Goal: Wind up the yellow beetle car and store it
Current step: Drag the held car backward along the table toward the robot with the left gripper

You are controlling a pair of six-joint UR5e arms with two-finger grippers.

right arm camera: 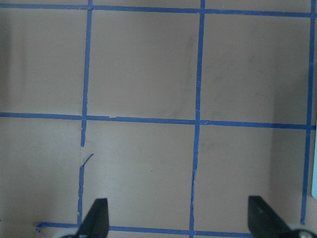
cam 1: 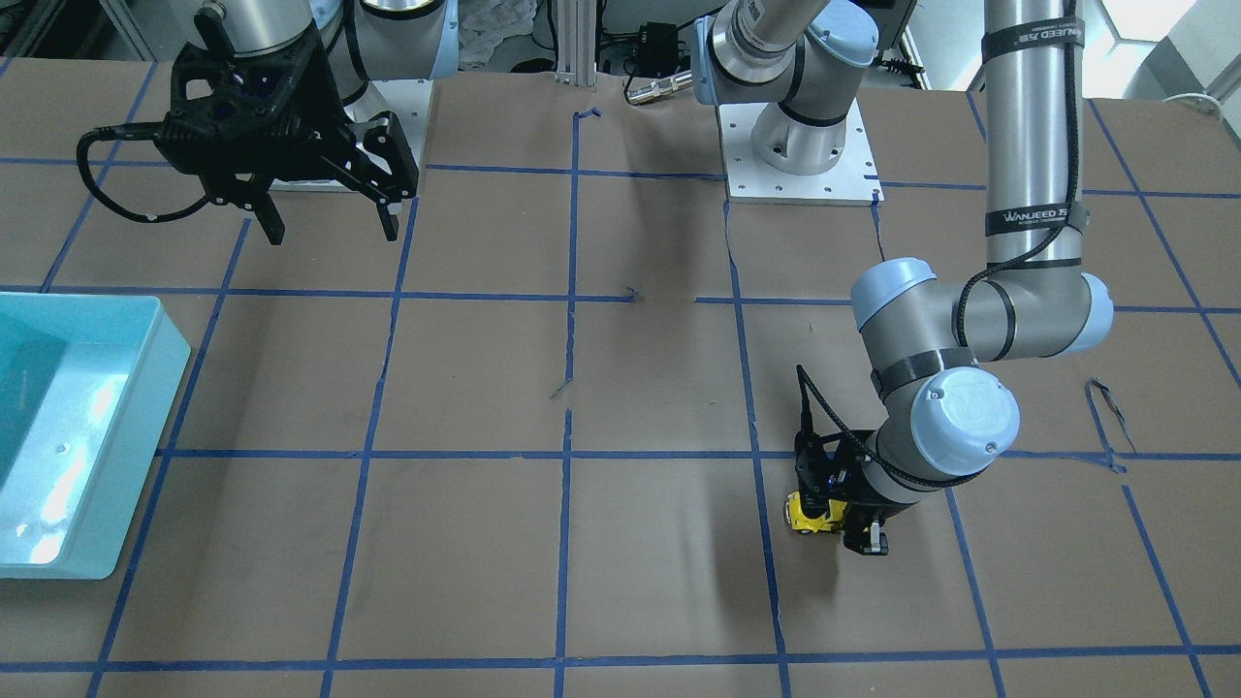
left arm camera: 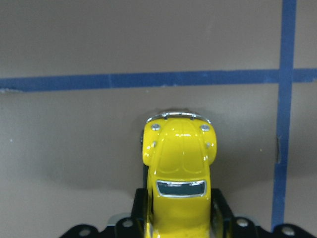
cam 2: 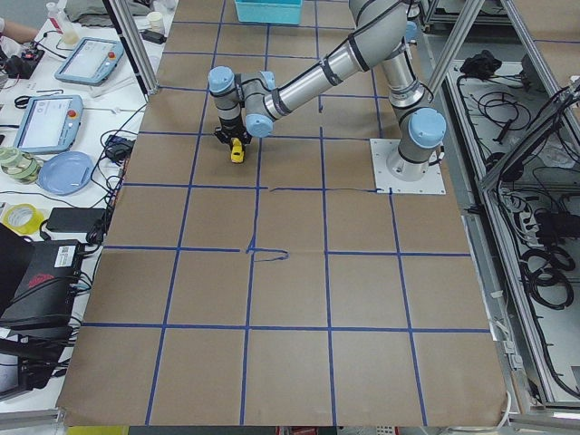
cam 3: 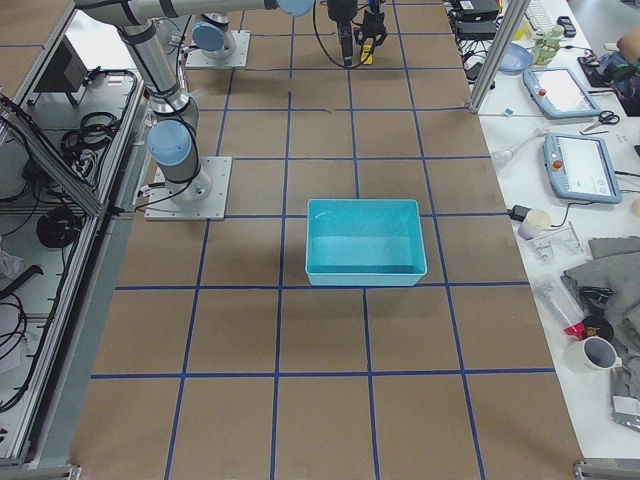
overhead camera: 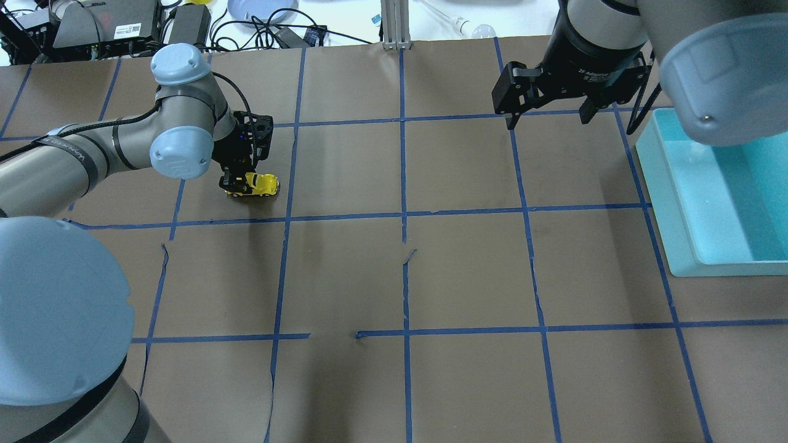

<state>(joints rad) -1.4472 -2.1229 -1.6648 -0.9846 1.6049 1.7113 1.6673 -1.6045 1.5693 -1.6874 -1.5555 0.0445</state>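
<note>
The yellow beetle car [overhead camera: 260, 184] sits low on the brown paper left of centre in the overhead view. My left gripper [overhead camera: 237, 182] is shut on its rear half. In the left wrist view the car's [left arm camera: 179, 158] hood and silver bumper point away from the camera, with a black finger [left arm camera: 140, 208] pressed against each side. From the front the car [cam 1: 807, 514] pokes out under the left wrist. My right gripper [overhead camera: 545, 120] hangs open and empty above the table, far from the car, its fingertips [right arm camera: 96, 215] wide apart.
A teal bin [overhead camera: 677, 234] stands on the table's right side, just right of the right gripper; its rim [cam 1: 165, 388] also shows from the front. Blue tape lines grid the brown paper, which has some tears. Operator tables with tablets and cables lie beyond the far edge.
</note>
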